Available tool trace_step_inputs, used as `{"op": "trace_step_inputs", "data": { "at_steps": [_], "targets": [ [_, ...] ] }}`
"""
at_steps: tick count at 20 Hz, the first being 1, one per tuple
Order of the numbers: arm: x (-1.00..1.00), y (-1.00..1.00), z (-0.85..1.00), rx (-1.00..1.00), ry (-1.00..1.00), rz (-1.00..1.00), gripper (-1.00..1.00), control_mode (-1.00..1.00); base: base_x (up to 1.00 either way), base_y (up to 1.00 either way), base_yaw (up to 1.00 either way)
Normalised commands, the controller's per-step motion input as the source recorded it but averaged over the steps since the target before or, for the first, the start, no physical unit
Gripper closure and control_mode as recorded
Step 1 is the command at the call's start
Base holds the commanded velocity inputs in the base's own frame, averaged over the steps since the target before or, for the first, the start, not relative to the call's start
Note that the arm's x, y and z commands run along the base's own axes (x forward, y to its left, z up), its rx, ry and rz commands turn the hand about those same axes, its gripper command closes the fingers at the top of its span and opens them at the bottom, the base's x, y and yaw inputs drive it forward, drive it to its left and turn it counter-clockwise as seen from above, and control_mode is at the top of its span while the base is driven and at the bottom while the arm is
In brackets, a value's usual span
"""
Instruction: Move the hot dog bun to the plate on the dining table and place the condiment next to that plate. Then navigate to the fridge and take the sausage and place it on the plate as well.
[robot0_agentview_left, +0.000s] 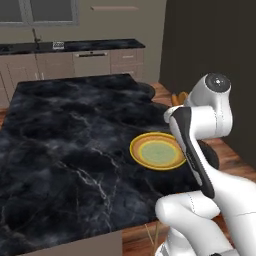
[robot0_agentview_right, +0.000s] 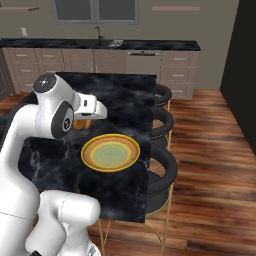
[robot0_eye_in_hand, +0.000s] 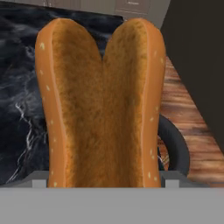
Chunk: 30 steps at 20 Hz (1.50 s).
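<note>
You have the dark marble table (robot0_agentview_left: 75, 145) under you, running long toward the back of the kitchen, with black stools (robot0_agentview_right: 162, 172) tucked along its right edge. On it, near that right edge and toward the near end, sits the yellow plate (robot0_agentview_right: 89, 161) with the green centre, nothing on it yet.

The hot dog bun (robot0_eye_in_hand: 100, 105) is in the pincer. The hand view looks straight along its split, the two browned halves spreading into a V, and the grey finger tips (robot0_eye_in_hand: 39, 183) stand at either side of its base, so the jaws are wide but clamped on the bun. From the right base view you can make out a bit of orange bun (robot0_agentview_right: 81, 123) under the hand, just beyond the plate's far rim and above the table. In the left base view a sliver of it (robot0_agentview_left: 177, 98) peeks past the arm, off the table's right edge side.

So you are in the first step: carrying the bun to the plate. Next, I judge you need to bring the hand back over the plate's centre, lower until the bun rests flat, then release. Watch that the long bun does not overhang the rim toward the table's edge. The condiment and sausage are still to come.
</note>
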Motion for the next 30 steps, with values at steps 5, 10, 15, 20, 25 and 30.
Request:
{"op": "trace_step_inputs", "data": {
  "at_steps": [5, 10, 15, 20, 25, 30],
  "targets": [
    [0.16, -0.06, -0.05, 0.02, 0.03, 0.04, 1.00, -1.00, 0.55, -0.23, 0.27],
    [0.99, -0.23, -0.49, 0.05, 0.36, 0.10, 1.00, -1.00, 0.00, 0.00, 0.00],
    [0.84, -0.18, -0.63, 0.00, 0.44, 0.04, 1.00, -1.00, 0.00, 0.00, 0.00],
    [0.39, -0.09, -0.64, 0.00, 0.33, 0.00, 1.00, -1.00, 0.00, 0.00, 0.00],
    [0.21, -0.01, -0.56, 0.00, 0.10, 0.00, 1.00, -1.00, 0.00, 0.00, 0.00],
    [0.03, 0.00, -0.55, -0.03, 0.05, 0.01, 1.00, -1.00, 0.00, 0.00, 0.00]
  ]
}}
